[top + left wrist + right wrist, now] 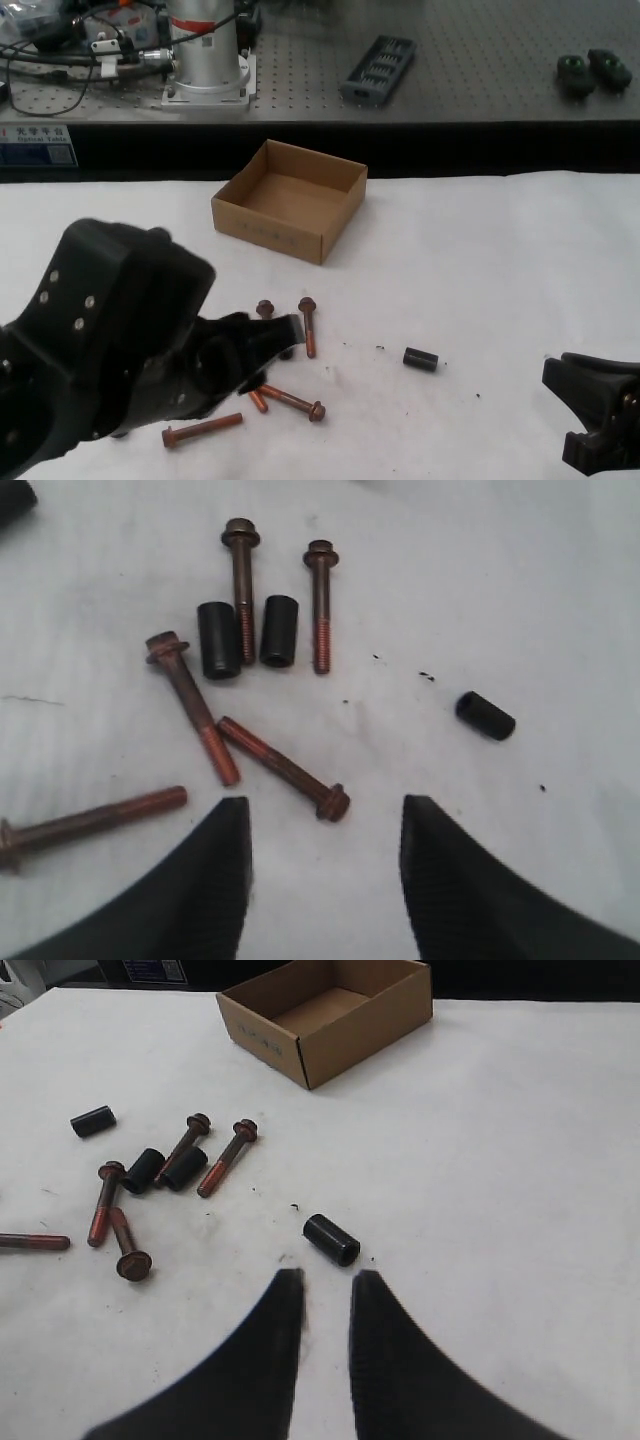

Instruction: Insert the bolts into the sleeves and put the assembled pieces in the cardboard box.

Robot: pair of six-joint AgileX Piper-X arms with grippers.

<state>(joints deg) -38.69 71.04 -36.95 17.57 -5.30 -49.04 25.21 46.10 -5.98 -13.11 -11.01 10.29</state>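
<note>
cardboard box seemingly bare inside; bolts and sleeves lie outside; left claw, right claw released.

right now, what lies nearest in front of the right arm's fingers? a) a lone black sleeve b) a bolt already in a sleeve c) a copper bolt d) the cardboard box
a: the lone sleeve lies on its side just past the right fingers, with the bolts farther off.

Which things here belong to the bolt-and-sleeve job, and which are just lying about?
Job: bolts, sleeves, cardboard box.
Lying about: ridged black tray, metal column, two dark parts, all on the rear bench.
</note>
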